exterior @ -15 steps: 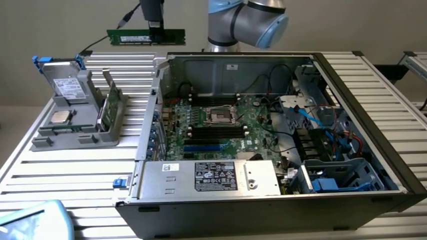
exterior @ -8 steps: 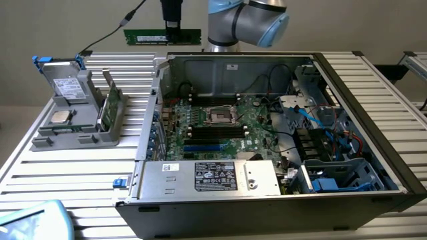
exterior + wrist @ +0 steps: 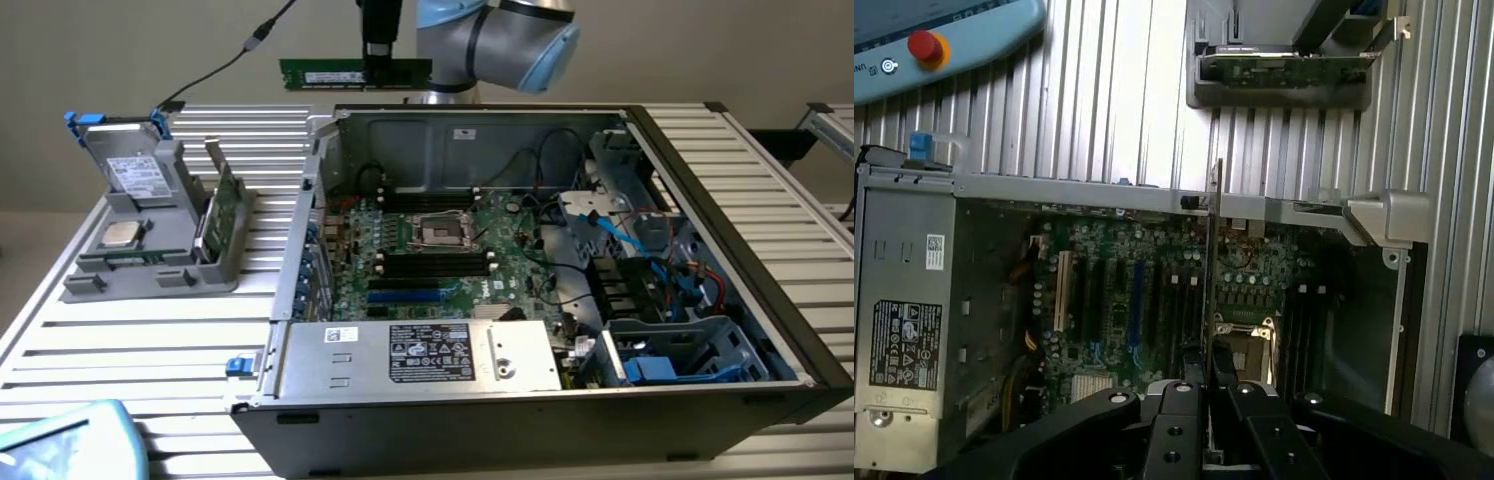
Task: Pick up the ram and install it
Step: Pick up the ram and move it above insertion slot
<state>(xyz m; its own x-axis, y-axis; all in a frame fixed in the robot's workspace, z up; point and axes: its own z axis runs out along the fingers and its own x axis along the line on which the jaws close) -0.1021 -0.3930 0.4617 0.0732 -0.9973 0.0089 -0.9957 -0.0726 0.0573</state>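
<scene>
High above the open case (image 3: pixel 400 150), the gripper (image 3: pixel 384 66) is clenched on the ram (image 3: pixel 327 74), holding it level in the air. Pickup looks done. Installing is not: the ram is well clear of the motherboard (image 3: pixel 461 255) and in no slot.
</scene>
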